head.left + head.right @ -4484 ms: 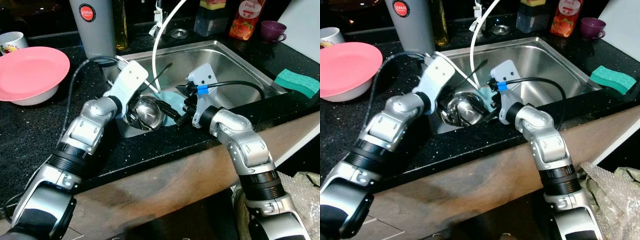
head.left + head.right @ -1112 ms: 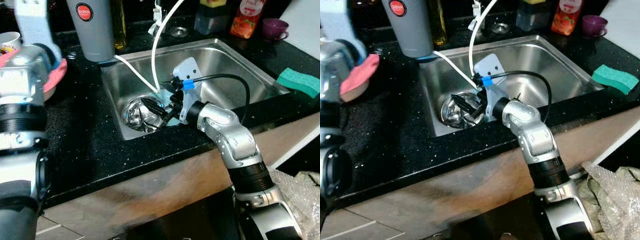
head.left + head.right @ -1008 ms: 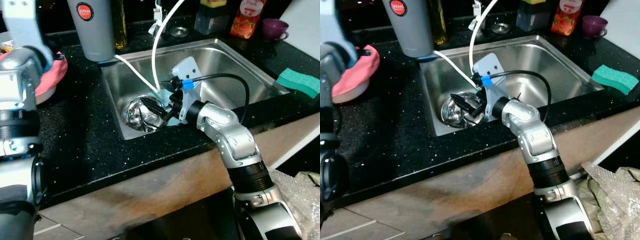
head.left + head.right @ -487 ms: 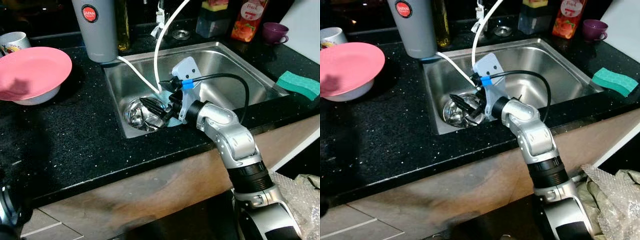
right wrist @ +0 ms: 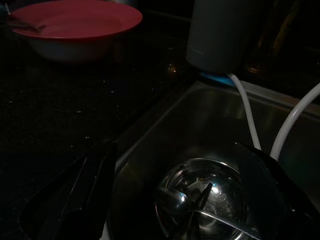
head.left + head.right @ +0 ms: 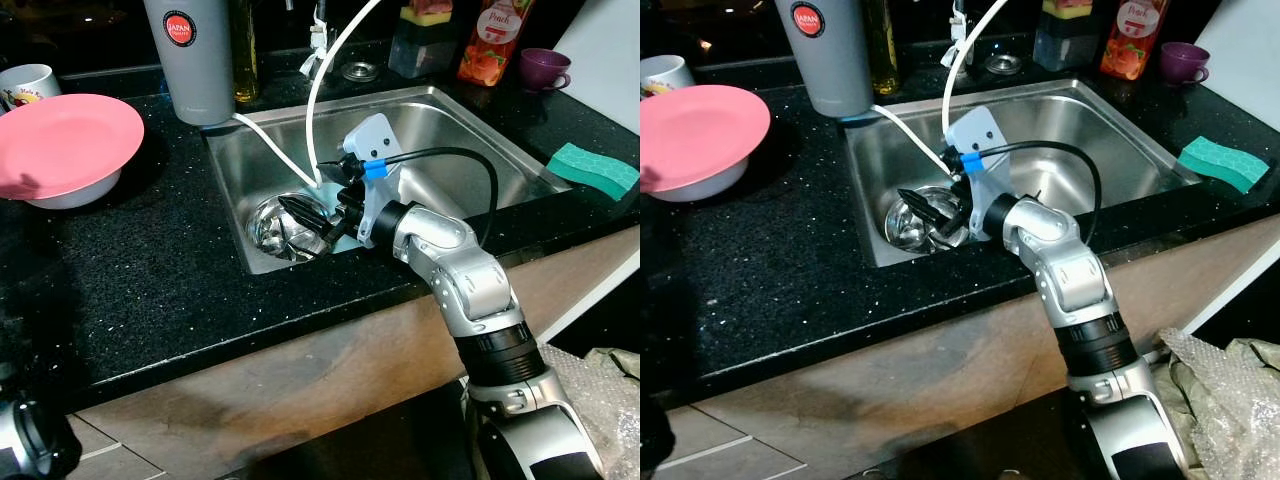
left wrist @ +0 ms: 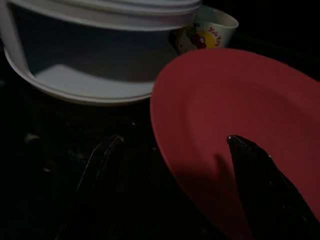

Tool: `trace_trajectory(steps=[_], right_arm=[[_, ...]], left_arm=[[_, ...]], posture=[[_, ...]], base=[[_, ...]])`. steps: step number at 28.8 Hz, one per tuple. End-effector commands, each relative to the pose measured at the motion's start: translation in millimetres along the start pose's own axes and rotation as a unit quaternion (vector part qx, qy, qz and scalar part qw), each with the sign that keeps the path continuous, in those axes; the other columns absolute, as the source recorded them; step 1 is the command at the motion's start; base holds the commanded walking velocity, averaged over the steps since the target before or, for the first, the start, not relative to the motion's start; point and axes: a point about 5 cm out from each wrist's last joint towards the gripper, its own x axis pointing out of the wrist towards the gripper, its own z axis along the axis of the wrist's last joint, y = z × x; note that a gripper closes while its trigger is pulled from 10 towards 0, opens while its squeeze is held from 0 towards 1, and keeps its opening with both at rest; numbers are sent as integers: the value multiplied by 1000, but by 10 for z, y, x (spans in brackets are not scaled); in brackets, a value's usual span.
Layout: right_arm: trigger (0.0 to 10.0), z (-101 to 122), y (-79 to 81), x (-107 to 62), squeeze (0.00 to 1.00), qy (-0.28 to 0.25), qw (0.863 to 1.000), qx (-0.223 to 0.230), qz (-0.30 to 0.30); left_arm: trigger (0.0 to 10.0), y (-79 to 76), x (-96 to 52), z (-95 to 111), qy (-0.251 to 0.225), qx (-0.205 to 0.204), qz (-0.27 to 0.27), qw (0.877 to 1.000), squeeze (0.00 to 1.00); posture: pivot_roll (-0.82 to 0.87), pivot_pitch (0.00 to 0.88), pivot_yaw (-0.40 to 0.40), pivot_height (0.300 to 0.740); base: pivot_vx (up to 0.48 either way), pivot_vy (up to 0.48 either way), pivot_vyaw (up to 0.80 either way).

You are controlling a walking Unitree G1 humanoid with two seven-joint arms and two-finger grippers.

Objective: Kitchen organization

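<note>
Two long black fingers of the right gripper (image 6: 318, 213) stood spread apart over a steel bowl (image 6: 285, 225) that lay in the near left corner of the sink (image 6: 470, 125), at about 7 o'clock within the basin. In the right wrist view the two fingers framed the bowl (image 5: 210, 202), one on each side and clear of it, and some cutlery (image 5: 192, 200) lay inside the bowl; its exact pieces were too dark to tell. A pale blue item (image 6: 345, 238) lay on the sink floor just beside the bowl, under the gripper's wrist.

A white hose (image 6: 325, 90) curved down into the sink and ended near the bowl. On the black countertop (image 6: 150, 270), at 10 o'clock from the bowl, a pink plate (image 6: 65, 140) rested on a white bowl (image 6: 70, 195). The left wrist view showed the left gripper (image 7: 172, 165) with its fingers parted, one over the dark counter and one over the pink plate (image 7: 250, 130), with a white container (image 7: 95, 60) and a printed mug (image 7: 207, 32) beyond.

At 3 o'clock from the sink lay a green sponge (image 6: 593, 168). Farther back, at 11 o'clock, stood a grey tumbler (image 6: 190, 60); at 1 o'clock stood a juice bottle (image 6: 490, 40) and a purple cup (image 6: 542, 68).
</note>
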Motion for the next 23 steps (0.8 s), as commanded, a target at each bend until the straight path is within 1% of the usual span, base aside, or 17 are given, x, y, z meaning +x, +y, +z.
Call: trace_trajectory(steps=[1, 2, 4, 5, 6, 8, 11, 12, 13, 14, 15, 17, 20, 23], right_arm=[[10000, -4, 6, 5, 0, -1, 1000, -2, 4], [10000, -6, 4, 3, 0, 0, 1000, -2, 4], [10000, -7, 2, 3, 0, 1, 1000, -2, 4], [10000, -7, 0, 2, 0, 1, 1000, -2, 4], [10000, -7, 0, 2, 0, 1, 1000, -2, 4], [10000, -8, -3, 0, 0, 1, 1000, -3, 4], [10000, -13, -4, 0, 0, 2, 1000, -2, 4], [10000, -16, -3, 5, 0, 2, 1000, -2, 5], [10000, -16, -3, 5, 0, 2, 1000, -2, 5], [10000, -16, -2, 13, 0, 3, 1000, -3, 6], [10000, -16, -3, 16, 0, 3, 1000, -3, 7], [10000, -13, -5, 20, 0, 2, 1000, -3, 7], [10000, -4, -11, 28, 0, 1, 1000, -4, 6], [10000, -1, -13, 28, 0, 1, 1000, -3, 4]], left_arm=[[10000, 14, 7, 3, -3, -25, 3, 1000, 0], [10000, 31, 18, 2, -7, -57, 9, 998, 0], [10000, 73, 20, 3, -5, -77, 32, 997, 0], [10000, 124, 19, 3, -2, -73, 56, 996, 0], [10000, 124, 19, 3, -2, -73, 56, 996, 0], [10000, 174, 20, -1, -1, -69, 73, 995, 0], [10000, 214, 29, -21, 4, -73, 81, 994, 0], [10000, 219, 50, -56, 16, -84, 78, 993, 0], [10000, 219, 50, -56, 16, -84, 78, 993, 0], [10000, 192, 74, -113, 37, -96, 72, 992, 0], [10000, 178, 81, -133, 44, -100, 70, 992, 0], [10000, 160, 92, -153, 49, -101, 68, 991, 0], [10000, 111, 132, -195, 65, -91, 57, 992, 0], [10000, 48, 175, -192, 73, -73, 36, 994, 0]], posture=[[41, 80, -27, 740], [40, 82, -27, 740], [40, 83, -27, 740], [39, 85, -26, 740], [39, 85, -26, 740], [40, 88, -28, 740], [43, 88, -32, 740], [44, 89, -35, 740], [44, 89, -35, 740], [44, 91, -37, 740], [44, 91, -37, 740], [44, 90, -39, 740], [44, 94, -37, 740], [43, 97, -33, 740]], base=[[0, 0, 0], [0, 0, 0], [0, 0, 0], [0, 0, 0], [0, 0, 0], [0, 0, 0], [0, 0, 0], [0, 0, 0], [0, 0, 0], [0, 0, 0], [0, 0, 0], [0, 0, 0], [0, 0, 0], [0, 0, 0]])
